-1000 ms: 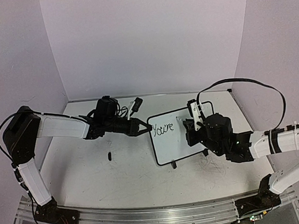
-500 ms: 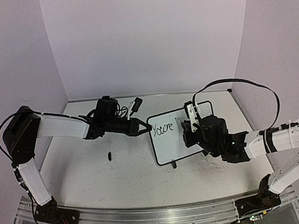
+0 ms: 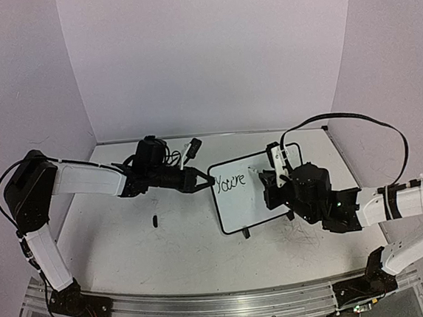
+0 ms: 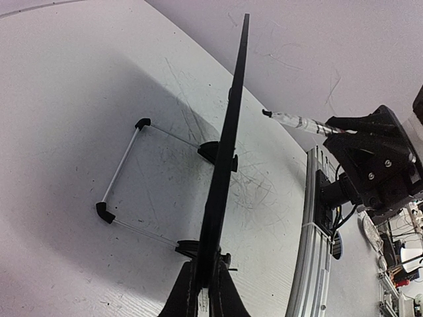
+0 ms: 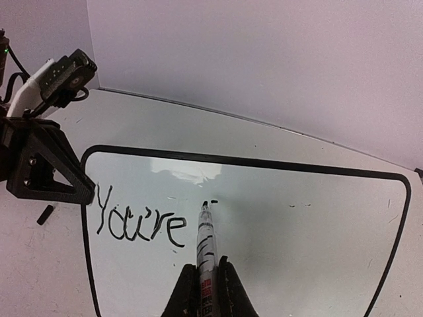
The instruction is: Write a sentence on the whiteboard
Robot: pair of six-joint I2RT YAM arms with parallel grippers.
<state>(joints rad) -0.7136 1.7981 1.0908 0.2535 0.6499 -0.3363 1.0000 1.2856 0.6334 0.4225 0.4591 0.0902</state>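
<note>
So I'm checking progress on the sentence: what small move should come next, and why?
Probably ease the marker forward until its tip meets the whiteboard just after "You're": the left wrist view shows a gap between them, and only one word is written.

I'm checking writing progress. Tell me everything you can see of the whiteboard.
The whiteboard is a white glossy rectangle in a thin black rounded frame, standing on the table on black feet with a wire prop behind. "You're" is written in black at its upper left. The left gripper clamps its left edge. The marker in the right gripper points at it just right of the word; contact is unclear.
</note>
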